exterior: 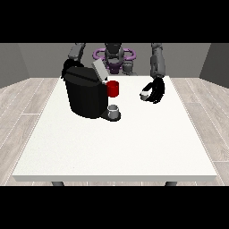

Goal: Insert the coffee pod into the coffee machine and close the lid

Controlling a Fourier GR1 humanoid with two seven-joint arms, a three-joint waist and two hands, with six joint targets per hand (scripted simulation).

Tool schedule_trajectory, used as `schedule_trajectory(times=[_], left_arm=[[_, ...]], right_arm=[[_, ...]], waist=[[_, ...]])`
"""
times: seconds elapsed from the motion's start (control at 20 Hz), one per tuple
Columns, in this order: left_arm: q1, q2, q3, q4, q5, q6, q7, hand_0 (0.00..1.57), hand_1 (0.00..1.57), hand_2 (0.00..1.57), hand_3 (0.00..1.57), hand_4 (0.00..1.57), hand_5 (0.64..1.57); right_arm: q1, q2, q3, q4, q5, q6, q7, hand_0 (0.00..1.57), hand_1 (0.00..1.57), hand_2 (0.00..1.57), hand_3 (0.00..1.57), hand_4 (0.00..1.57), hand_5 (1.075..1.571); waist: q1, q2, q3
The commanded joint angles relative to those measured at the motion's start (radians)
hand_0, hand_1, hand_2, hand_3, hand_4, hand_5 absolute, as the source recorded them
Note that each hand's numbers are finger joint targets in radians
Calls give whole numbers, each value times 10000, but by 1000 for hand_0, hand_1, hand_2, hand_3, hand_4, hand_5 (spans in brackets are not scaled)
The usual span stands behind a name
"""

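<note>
- Pod (144, 95): small, pale, squat cup shape, held in the hand at the view's right (156, 91), above the desk (116, 147) and well apart from the machine (86, 93).
- That hand: black, fingers curled round the pod, pod showing at the side towards the machine.
- Handling judgement: pod looks light, rigid, smooth-walled; likely slippery and easy to tilt. Best held across its side wall, leaving the bottom free to go into the slot.
- Machine: black, bulky, rounded block, matte look, sits at the view's left half of the desk. Probably heavy enough not to shift.
- Lid (99, 70): grey flat flap, tilted up at the machine's top, open; hinged, stiff, should push down from its upper edge.
- Red part (113, 88) just beside the machine's top, at the lid's foot; looks like the pod holder, cannot tell for sure.
- Cup (114, 111): small, grey, round, stands on the machine's dark base at the front.
- Hand at the view's left (68, 65): mostly hidden behind the machine; fingers, cannot tell.
- Desk: white, flat, smooth, large.
- Stage judgement: pod not yet inserted, lid not yet closed.
</note>
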Motion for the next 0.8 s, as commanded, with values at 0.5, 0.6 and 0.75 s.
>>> schedule_trajectory(times=[0.5,0.6,0.75], left_arm=[[-882,61,-406,-75,-674,-856,-587,1468,1468,1468,1414,607,1571],[-1347,-118,-358,-152,-527,-1346,-84,1450,1450,1452,1388,623,1571],[-1440,-410,-483,-277,-770,-966,8,1342,1342,1397,1362,593,1571]], right_arm=[[-186,-29,-584,1091,-461,42,-362,0,0,0,0,442,1571],[203,195,-329,1210,-235,-83,-597,0,0,0,0,459,1571],[407,209,92,1141,-19,149,-602,0,0,0,0,490,1571]], waist=[[471,-433,-24],[227,-742,-23],[13,-886,-26]])
